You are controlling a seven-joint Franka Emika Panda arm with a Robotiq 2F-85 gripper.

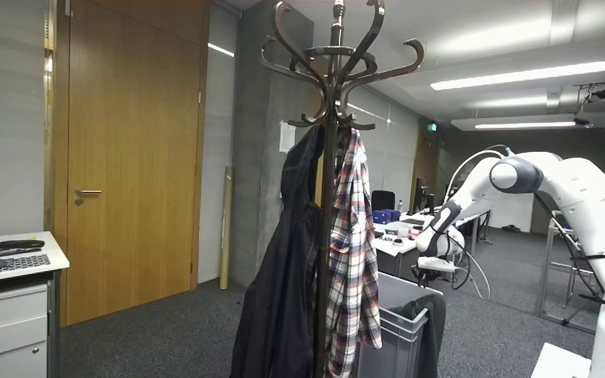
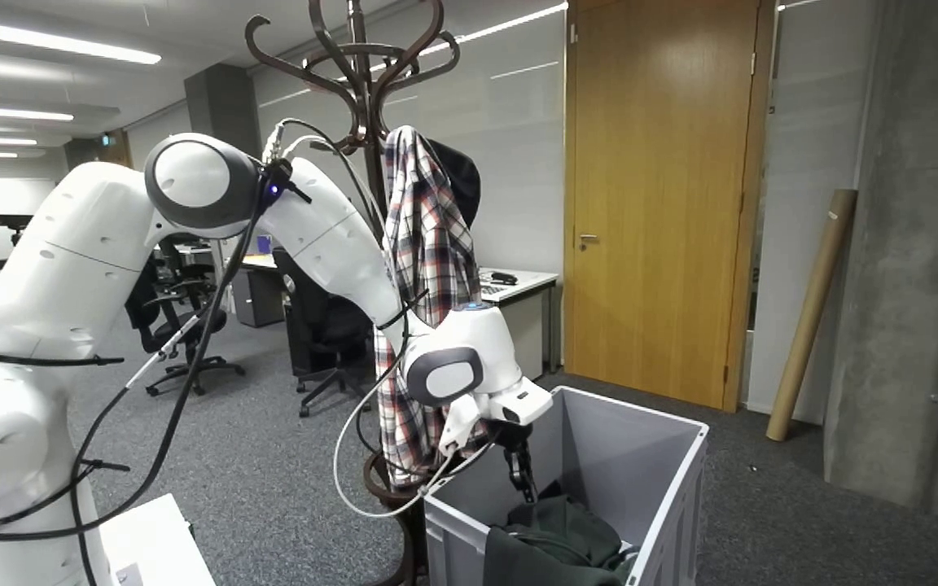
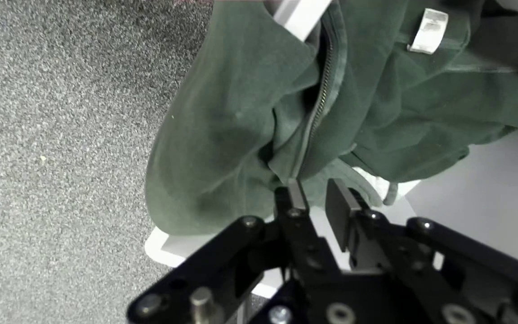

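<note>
**Narrow gripper point(image 3: 318, 193) over a soft green jacket point(image 3: 358, 112) at the box's edge**

The gripper points downward, and its two fingers point(image 3: 298, 195) stand with a small gap between them. No cloth shows in this gap, so I judge that nothing is held; whether the tips touch the jacket, I cannot tell. The jacket lies below and ahead of the fingertips, partly inside the grey box point(image 2: 624, 452) and partly hanging over its rim point(image 3: 164, 256) to the outer side.

I expect the cloth to be soft and limp, of medium weight, neither fragile nor very slippery. It would give way under the fingers, and if lifted at one point, the rest may drag on the rim. The better place to take hold seems a raised fold beside the zipper point(image 3: 324, 92), just ahead of the fingertips. The metal teeth themselves would probably be stiffer and more slippery. The white label point(image 3: 429, 31), farther ahead and to the right in the wrist view, looks too small for a safe hold.

A corner of the rim is to the left of the fingers in the wrist view, and the edge seems to run on beneath the gripper, so a low sideways move could hit it. Beyond that corner is the floor point(image 3: 61, 157), which seems to offer more room. The coat stand point(image 1: 329, 210) with the checked shirt point(image 2: 432, 244) is near the gripper, so that side asks for caution.
</note>
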